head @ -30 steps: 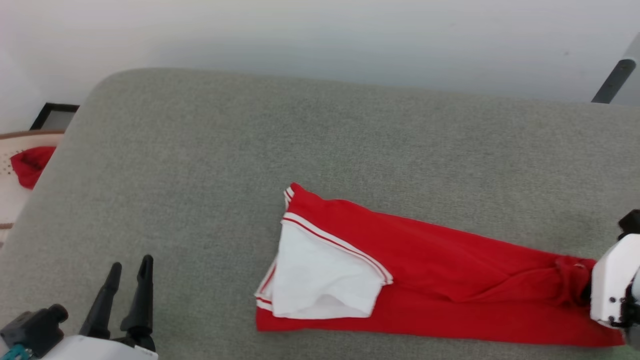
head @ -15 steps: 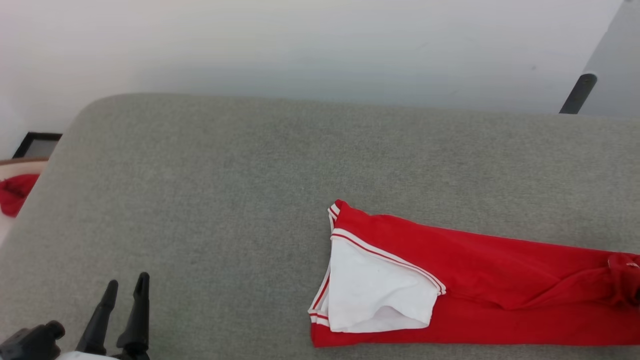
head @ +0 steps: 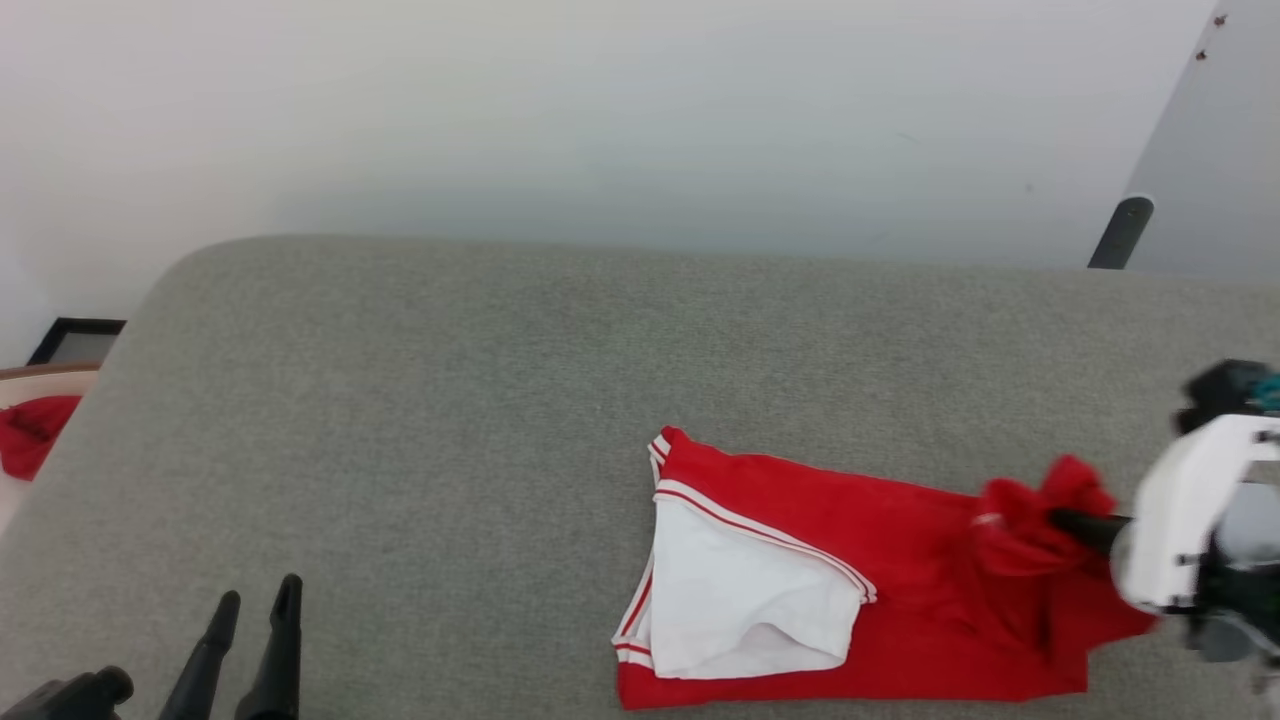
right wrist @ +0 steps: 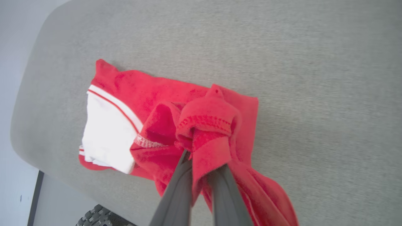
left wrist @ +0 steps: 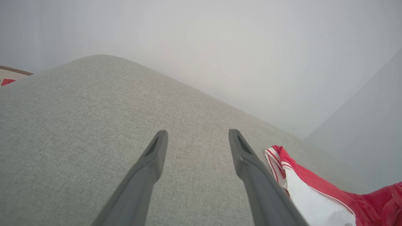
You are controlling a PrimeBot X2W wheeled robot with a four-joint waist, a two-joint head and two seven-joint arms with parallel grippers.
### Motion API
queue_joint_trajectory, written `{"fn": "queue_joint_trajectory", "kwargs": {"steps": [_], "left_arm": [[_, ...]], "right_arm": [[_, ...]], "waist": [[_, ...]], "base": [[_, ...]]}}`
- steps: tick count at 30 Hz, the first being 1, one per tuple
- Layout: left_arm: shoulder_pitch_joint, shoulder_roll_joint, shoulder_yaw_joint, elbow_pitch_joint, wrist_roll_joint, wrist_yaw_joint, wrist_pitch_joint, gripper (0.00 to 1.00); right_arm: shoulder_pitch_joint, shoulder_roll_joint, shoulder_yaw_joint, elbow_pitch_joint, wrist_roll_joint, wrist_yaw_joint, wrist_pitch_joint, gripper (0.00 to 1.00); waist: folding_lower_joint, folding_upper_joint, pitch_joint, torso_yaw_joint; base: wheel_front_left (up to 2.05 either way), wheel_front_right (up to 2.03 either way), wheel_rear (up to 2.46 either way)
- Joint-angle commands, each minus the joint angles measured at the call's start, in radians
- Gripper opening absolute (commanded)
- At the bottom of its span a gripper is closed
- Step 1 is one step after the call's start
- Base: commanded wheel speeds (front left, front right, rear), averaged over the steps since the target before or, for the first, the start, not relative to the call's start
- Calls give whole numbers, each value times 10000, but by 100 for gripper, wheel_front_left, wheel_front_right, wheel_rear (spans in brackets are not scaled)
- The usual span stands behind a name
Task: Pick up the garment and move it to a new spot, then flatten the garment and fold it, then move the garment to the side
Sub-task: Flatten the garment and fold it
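Note:
The garment [head: 800, 520], red with a white sleeve [head: 740, 600] and stripe trim, lies on the grey padded surface [head: 450, 400], right of centre. My right gripper [head: 1055, 520] is shut on a bunched red hem, held a little above the cloth and over the garment's right part. In the right wrist view the right gripper [right wrist: 201, 157] pinches that hem, the garment [right wrist: 125, 91] spreading beyond it and a red flap hanging toward the lower right. My left gripper [head: 255, 610] stands open at the lower left, far from the cloth. Its wrist view has the left gripper [left wrist: 198, 138] over bare fabric, the garment [left wrist: 317, 201] to its right.
A pale basket holding red cloth [head: 30, 445] and a dark frame [head: 75, 342] sit past the surface's left edge. A dark slanted leg [head: 1118, 232] stands at the back right against a pale wall. A knobbly wheel [right wrist: 100, 216] lies below the surface's edge.
The head camera has shifted. My right gripper has lifted the red hem and carried it left over the garment, so the red length looks shorter and doubled over. The left gripper stays open.

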Motion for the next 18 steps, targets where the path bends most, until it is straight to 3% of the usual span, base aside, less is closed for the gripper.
{"fn": "queue_joint_trajectory", "kwargs": {"steps": [1,10,18], "left_arm": [[82,-1,-2,-46,-78,25,-5,100],[-209,-159,-284,39,-27,-70,79,100],[-587,-323,-579,271,51,-198,140,100]], "right_arm": [[90,267,108,-221,20,-8,42,0],[-282,2023,1151,-274,-742,-8,-493,0],[-784,2489,2029,1084,-1237,-8,-1651,0]], "waist": [[0,0,-61,97],[0,0,-84,583],[0,0,50,1068]], "base": [[0,0,0],[0,0,0],[0,0,0]]}}
